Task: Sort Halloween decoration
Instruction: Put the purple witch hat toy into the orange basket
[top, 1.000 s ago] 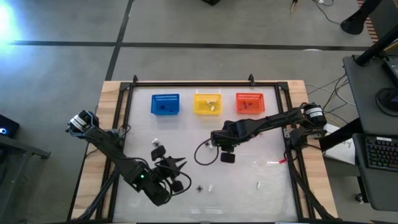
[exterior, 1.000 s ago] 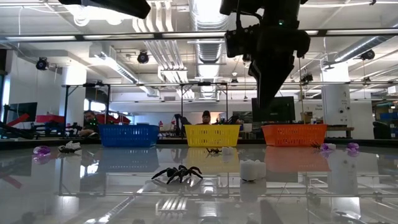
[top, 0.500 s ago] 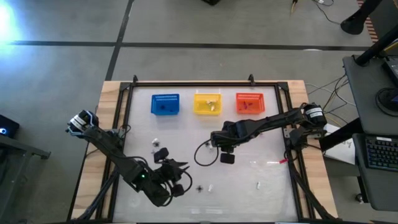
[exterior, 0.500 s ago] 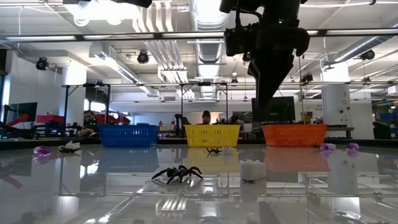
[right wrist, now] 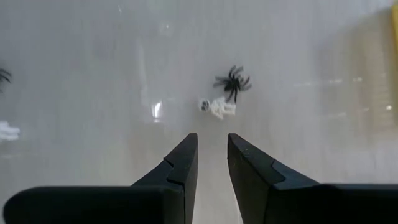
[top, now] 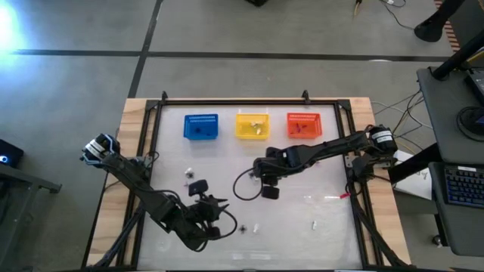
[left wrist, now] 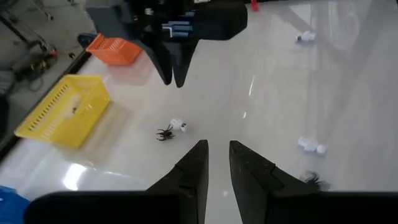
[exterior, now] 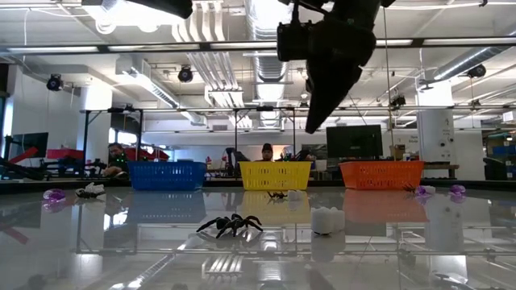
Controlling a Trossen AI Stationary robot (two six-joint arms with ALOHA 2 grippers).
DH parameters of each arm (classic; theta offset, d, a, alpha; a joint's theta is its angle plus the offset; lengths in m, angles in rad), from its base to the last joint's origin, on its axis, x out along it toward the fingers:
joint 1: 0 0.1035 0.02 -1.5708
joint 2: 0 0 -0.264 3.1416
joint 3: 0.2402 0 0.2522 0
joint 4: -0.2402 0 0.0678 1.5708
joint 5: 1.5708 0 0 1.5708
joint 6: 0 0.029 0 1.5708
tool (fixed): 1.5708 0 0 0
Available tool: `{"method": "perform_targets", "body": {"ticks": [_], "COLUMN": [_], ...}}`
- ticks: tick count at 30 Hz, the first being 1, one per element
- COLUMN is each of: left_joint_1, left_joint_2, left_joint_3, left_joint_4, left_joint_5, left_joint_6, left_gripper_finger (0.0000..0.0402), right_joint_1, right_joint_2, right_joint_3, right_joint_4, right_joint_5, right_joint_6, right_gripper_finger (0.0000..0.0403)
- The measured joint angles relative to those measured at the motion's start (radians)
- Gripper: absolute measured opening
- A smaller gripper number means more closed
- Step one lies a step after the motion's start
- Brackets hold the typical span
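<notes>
Trinkets lie scattered on the glossy white desk (top: 333, 215): a leggy black spider (right wrist: 232, 81) touching a knobbly whitish piece (right wrist: 217, 106). Right tool (right wrist: 208, 155) hovers above them, left tool (left wrist: 217, 163) nearby, both tapered pairs nearly pressed together, pinching nothing.

high view: contents of the blue plastic basket (top: 200, 125), yellow plastic basket (top: 252, 125) and orange plastic basket (top: 303, 125) are showing only as specks, too small to identify. the small black spider trinket (top: 243, 228) and small whitish trinket (top: 256, 227) near the front edge are reading as mere dots.

low view: the right arm is running off the top edge, gripper tip showing clearly against the bright background. the tiny purple trinkets (exterior: 54, 194) at far left are blurring with their reflections.

left wrist view: the yellow basket's interior is staying unclear; the orange basket is being partly cut by the dark right gripper (left wrist: 173, 78).
</notes>
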Motion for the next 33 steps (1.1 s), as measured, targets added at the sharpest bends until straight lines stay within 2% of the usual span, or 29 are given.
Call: {"method": "perform_targets", "body": {"ticks": [7,11,13,16,19,24,29,33], "left_joint_1": [0.006,0.009,0.017,0.037,0.055,0.073,0.07,0.07], "left_joint_2": [0.0,0.0,0.0,0.0,-0.003,-0.021,-0.055,-0.09], "left_joint_3": [-0.001,0.008,0.01,0.035,0.091,0.178,0.185,0.165], "left_joint_4": [-0.031,-0.034,-0.051,-0.096,-0.211,-0.456,-0.619,-0.742], "left_joint_5": [0.0,-0.001,-0.001,-0.002,-0.003,-0.003,0.0,0.002], "left_joint_6": [0.027,0.02,0.018,-0.045,-0.103,-0.186,-0.252,-0.32], "left_gripper_finger": [0.0048,0.0048,0.0048,0.0048,0.0048,0.0048,0.0048,0.0048], "right_joint_1": [0.002,0.002,0.002,0.002,0.002,0.009,0.029,0.062], "right_joint_2": [0.0,0.0,0.0,0.0,0.0,0.0,0.0,0.0], "right_joint_3": [0.002,0.005,0.005,0.005,0.005,0.003,0.002,0.002], "right_joint_4": [0.064,0.062,0.064,0.066,0.069,0.068,0.061,-0.032], "right_joint_5": [-0.016,-0.102,-0.112,-0.107,-0.091,0.019,0.037,0.054], "right_joint_6": [0.055,0.085,0.102,0.182,0.325,0.561,0.715,0.821], "right_gripper_finger": [0.0067,0.0064,0.0065,0.0072,0.0083,0.0111,0.0144,0.016]}}
